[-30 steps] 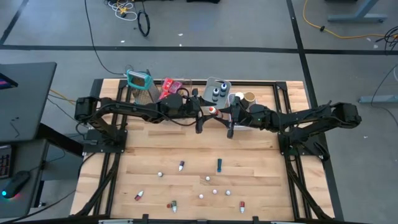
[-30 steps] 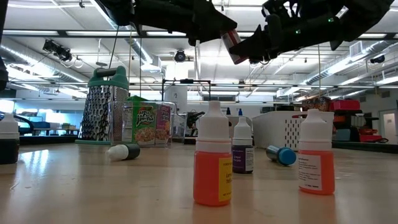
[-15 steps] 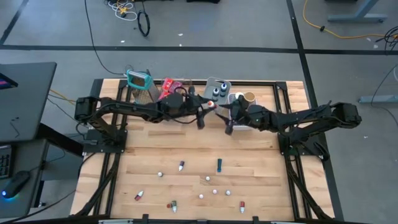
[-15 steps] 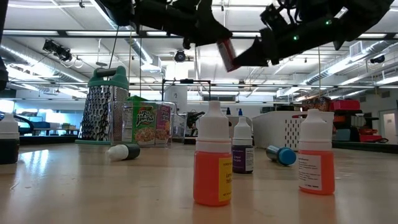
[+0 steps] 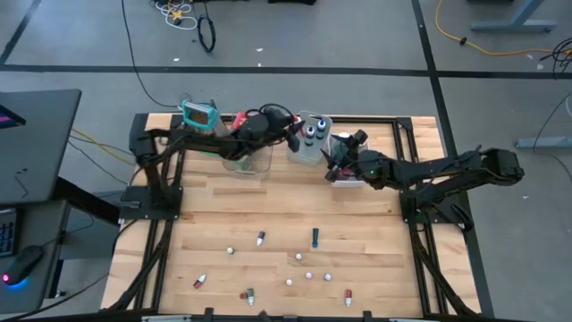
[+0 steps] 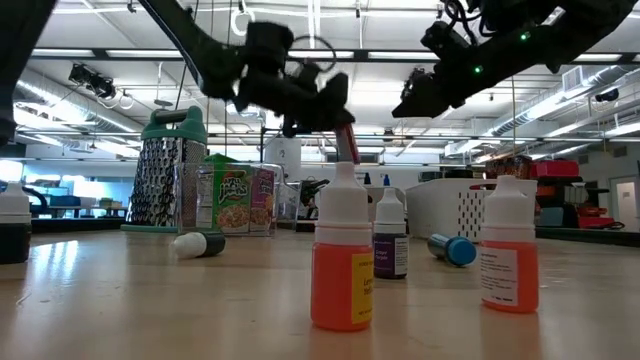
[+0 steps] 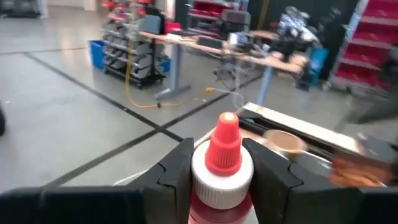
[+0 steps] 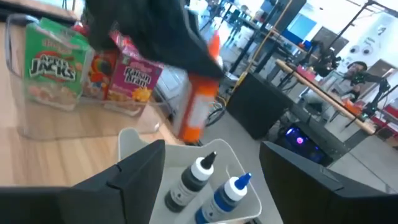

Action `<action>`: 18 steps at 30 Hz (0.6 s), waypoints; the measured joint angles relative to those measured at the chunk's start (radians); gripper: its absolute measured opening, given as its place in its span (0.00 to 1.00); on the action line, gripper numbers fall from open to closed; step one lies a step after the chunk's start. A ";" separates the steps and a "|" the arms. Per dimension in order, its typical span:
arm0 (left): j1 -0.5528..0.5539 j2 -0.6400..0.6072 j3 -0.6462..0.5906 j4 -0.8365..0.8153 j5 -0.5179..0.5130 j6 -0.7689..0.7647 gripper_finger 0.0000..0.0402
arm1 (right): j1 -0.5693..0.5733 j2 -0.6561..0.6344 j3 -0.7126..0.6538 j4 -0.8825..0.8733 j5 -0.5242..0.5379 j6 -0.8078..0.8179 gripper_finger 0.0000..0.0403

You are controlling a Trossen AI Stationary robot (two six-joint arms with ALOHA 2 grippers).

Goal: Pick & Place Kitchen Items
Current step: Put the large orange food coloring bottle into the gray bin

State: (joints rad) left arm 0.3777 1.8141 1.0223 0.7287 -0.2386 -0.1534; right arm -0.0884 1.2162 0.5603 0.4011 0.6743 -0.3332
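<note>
My left gripper (image 7: 217,155) is shut on a small red dropper bottle (image 7: 221,171) with a red tip and a white collar. It holds the bottle (image 8: 198,102) in the air beside the grey bin (image 5: 308,148) at the table's far side. In that bin stand dark-capped little bottles (image 8: 189,180). My right gripper (image 8: 214,186) stands open and holds nothing, just right of the bin (image 5: 336,166). Several small bottles (image 5: 315,237) stand or lie on the near half of the table. My left gripper pinches the bottle's white collar (image 7: 208,180), just under the red tip, between its two fingers. The fingers come level from the table's left. The bottle is lifted clear, tip up and slightly tilted, and its body (image 6: 346,148) hangs below the fingers.
A clear bin with cereal boxes (image 5: 246,156) and a teal-framed grater (image 5: 201,121) stand at the far left. A white bin (image 5: 350,177) lies under my right arm. In the low view an orange bottle (image 6: 340,260) stands close in front.
The bottle has passed from my right gripper to my left. My left gripper has shut on it and swung toward the table's far edge and down to the grey bin. My right gripper has opened, let go and turned on the spot.
</note>
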 joint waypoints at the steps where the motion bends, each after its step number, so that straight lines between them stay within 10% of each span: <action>1: 0.016 0.032 0.009 0.028 -0.005 -0.007 0.31 | 0.000 -0.001 0.000 0.007 -0.001 -0.004 0.68; 18: 0.109 0.316 0.295 -0.237 0.040 -0.023 0.35 | -0.010 -0.001 0.000 0.006 -0.003 -0.021 0.68</action>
State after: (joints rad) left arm 0.4866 2.1300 1.3169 0.4916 -0.1981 -0.1761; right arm -0.0982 1.2152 0.5602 0.4071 0.6714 -0.3537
